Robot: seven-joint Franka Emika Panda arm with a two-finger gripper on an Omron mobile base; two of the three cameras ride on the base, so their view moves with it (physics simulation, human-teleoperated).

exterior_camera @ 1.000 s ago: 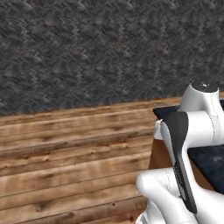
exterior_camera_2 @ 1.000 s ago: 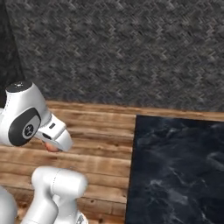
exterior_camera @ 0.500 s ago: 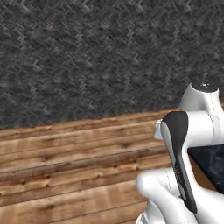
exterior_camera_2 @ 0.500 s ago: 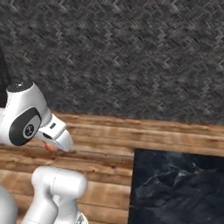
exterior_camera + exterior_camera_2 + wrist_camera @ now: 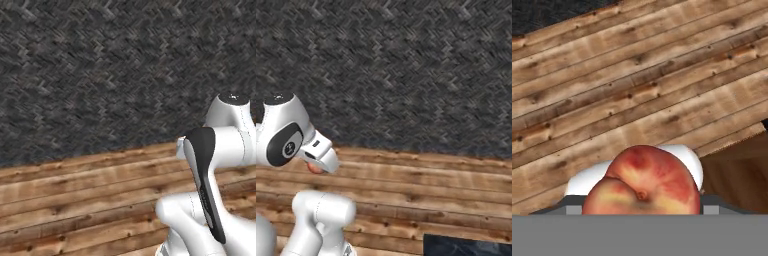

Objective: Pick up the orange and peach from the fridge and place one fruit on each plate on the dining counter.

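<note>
In the hand view the peach (image 5: 644,177), reddish-salmon with a yellow flush, sits low in the picture with my gripper (image 5: 643,206) shut on it; the fruit covers the fingertips. In the right base view a sliver of the peach (image 5: 315,168) peeks out under the white hand at the left, held above the wooden planks. A corner of the black dining counter (image 5: 468,246) shows at the bottom right of that view. The orange, the fridge and the plates are out of view.
A dark grey herringbone-patterned surface (image 5: 110,75) covers the upper part of both base views. Brown wooden planks (image 5: 421,190) run below it and under the hand. A darker brown wooden panel (image 5: 739,172) lies at the right of the hand view.
The whole picture has shifted, so the base has moved: the black counter has slid out of the left base view and down to the corner of the right one. The peach stays held.
</note>
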